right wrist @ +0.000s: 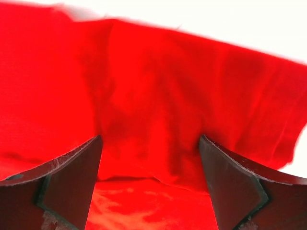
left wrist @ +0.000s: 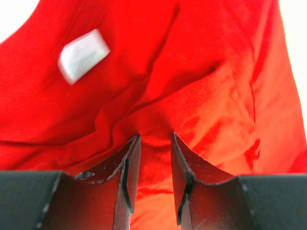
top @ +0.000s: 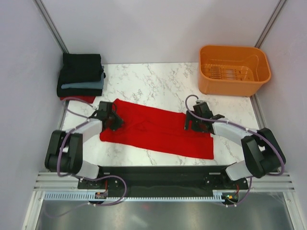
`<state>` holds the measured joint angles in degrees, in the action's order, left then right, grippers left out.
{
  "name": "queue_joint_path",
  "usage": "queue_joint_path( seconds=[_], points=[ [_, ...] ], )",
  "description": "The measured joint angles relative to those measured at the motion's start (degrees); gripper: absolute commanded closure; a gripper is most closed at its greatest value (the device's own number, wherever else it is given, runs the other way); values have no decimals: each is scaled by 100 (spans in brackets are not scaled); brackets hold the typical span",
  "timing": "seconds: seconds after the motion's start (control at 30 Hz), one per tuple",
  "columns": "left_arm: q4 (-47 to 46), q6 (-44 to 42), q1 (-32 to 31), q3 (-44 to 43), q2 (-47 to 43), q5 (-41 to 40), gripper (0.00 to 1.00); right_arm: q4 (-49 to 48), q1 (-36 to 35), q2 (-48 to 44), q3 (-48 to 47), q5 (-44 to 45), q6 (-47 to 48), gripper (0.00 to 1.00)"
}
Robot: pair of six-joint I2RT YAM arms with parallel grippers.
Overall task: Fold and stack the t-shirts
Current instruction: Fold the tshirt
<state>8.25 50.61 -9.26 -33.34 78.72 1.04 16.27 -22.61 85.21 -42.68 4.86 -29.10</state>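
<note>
Workpiece: red t-shirt (top: pixel 158 132) lies spread as a long strip across the centre of the marble desk (top: pixel 158 79). It runs approx. from the left edge toward the near-right corner. Its surface shows shallow wrinkles.

L arm: left gripper (top: pixel 116 123) sits on the strip's left end, midway between the cloth's far and near edges. In the left wrist view the left gripper (left wrist: pixel 155 139) has its jaws nearly together, with a gap left between them and red cloth lying beneath. Creases run under the fingers. A white label (left wrist: pixel 82 55) lies on the cloth beyond the fingers (left wrist: pixel 129 163).

R arm: right gripper (top: pixel 191 125) sits over the strip's right part, at the far edge. In the right wrist view the right gripper (right wrist: pixel 149 141) has its jaws spread wide, with red cloth lying between and under them. No grip is seen.

Stack, far-left corner: black t-shirt (top: pixel 81 67) is on top. A slate-blue t-shirt (top: pixel 85 85) shows at the stack's near side, and a folded red t-shirt (top: pixel 76 98) edge shows at the bottom.

Misc.: orange basket (top: pixel 234 71) stands at the far-right corner, well apart from both grippers.
</note>
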Motion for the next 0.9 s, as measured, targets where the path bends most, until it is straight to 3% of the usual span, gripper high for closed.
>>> queue_joint_path(
  seconds=[0.1, 0.2, 0.4, 0.47, 0.57, 0.67, 0.9],
  points=[
    [251, -59, -81, -1169, 1180, -146, 61, -225, -505, -431, 424, -33, -446, 9],
    [669, -103, -243, -2924, 2531, -212, 60, -280, -1226, -710, 634, -365, -1019, 6],
    [2293, -560, -610, -8566, 6153, 367, 58, 168, -2865, -678, 76, -1585, -1899, 2],
    [2774, -811, -719, -10091, 6926, 511, 55, 424, -3147, -741, -380, -1786, -1961, 2],
    [3261, -1108, -841, -10222, 6835, 581, 52, 776, -3187, -1045, -986, -1768, -1906, 2],
    [3423, -1405, -916, -9346, 6033, 673, 50, 1108, -3027, -1156, -1567, -1589, -1718, 2],
    [3580, -2076, -772, -6924, 2929, 680, 49, 1425, -2448, 188, -2590, -1154, -1152, 2]
  ],
)
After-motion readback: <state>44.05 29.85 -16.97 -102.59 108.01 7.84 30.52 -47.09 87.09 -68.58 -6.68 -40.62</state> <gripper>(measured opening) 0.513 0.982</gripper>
